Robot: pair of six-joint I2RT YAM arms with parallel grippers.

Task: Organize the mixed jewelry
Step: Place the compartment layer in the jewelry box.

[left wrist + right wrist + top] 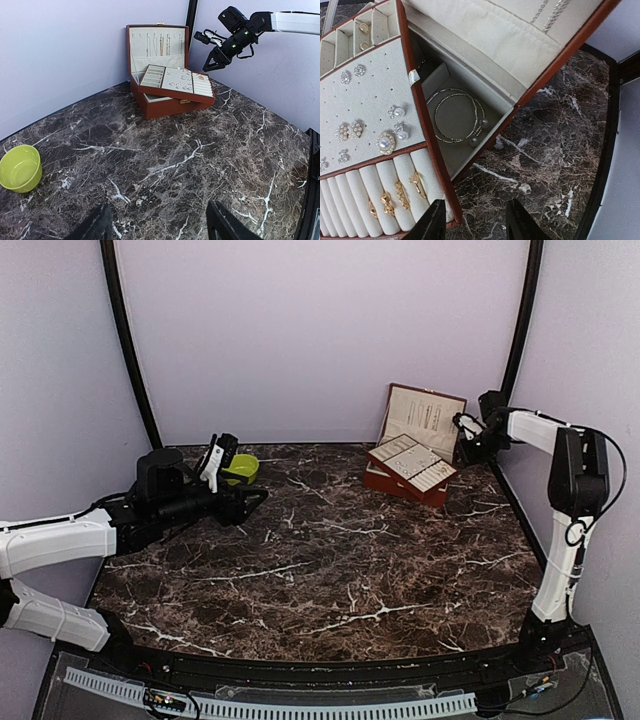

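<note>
A brown jewelry box (405, 483) stands open at the back right, its beige slotted tray (412, 462) askew on top. In the right wrist view the tray (370, 100) carries pearl and crystal studs (386, 142) and gold rings (402, 194) in its rolls. Thin bangles with pearl ends (455, 116) lie in the box's lower compartment. Fine chains (155, 44) hang in the lid. My right gripper (472, 222) is open and empty, above the box's near right corner. My left gripper (160, 225) is open and empty, high over the table at the left.
A lime-green bowl (241, 469) sits at the back left beside my left arm; it also shows in the left wrist view (20, 167). Lilac walls with black poles close the table's back and sides. The box's raised lid (424, 417) leans against the back wall.
</note>
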